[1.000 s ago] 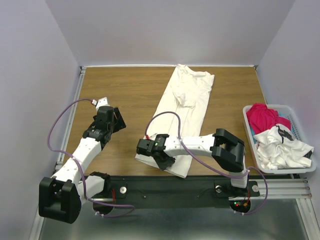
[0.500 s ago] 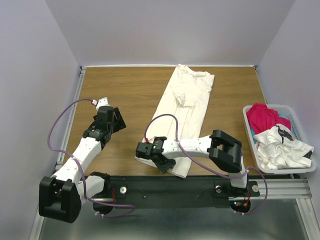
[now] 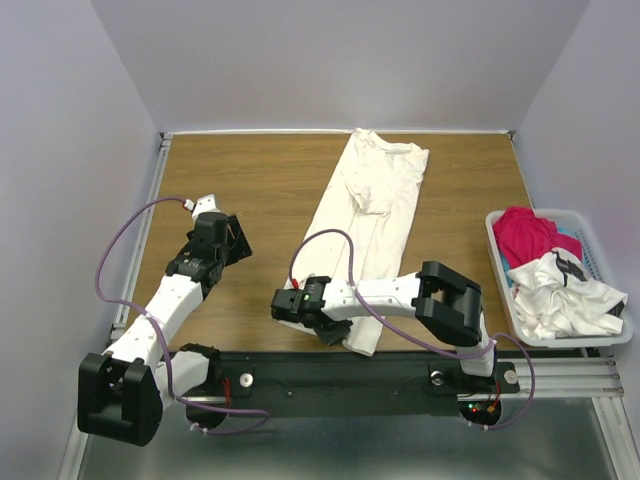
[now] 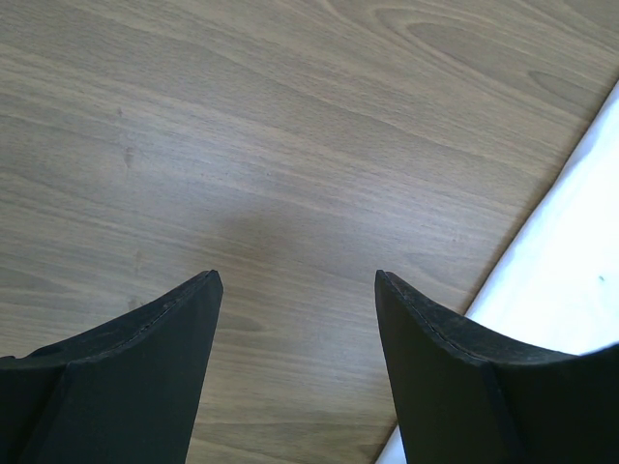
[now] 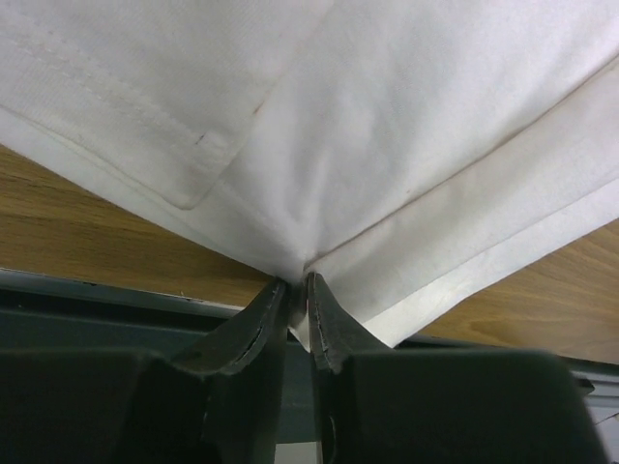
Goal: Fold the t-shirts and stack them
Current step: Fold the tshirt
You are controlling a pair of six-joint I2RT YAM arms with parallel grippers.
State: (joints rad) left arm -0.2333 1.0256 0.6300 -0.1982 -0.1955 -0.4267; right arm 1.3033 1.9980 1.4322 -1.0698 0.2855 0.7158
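One off-white t-shirt (image 3: 372, 215), corner tip hidden inside clamped right jaws, left jaws apart

The left pincer (image 4: 296, 280) is shown with its two black fingers (image 4: 145, 377) held well apart above the wood-grain desk (image 4: 290, 126), an edge of the off-white t-shirt (image 4: 571, 280) being seen at lower right.

Left arm (image 3: 170, 298), right arm (image 3: 390, 292): white shells, black joints, black bases. 2 purple cables: 1 looping at left of frame (image 3: 100, 270), 1 arching at centre (image 3: 325, 232). Left gripper (image 4: 296, 290), right gripper (image 5: 296, 287): matte black tapered fingers. Small red and green lights (image 3: 488, 404) at lower right.
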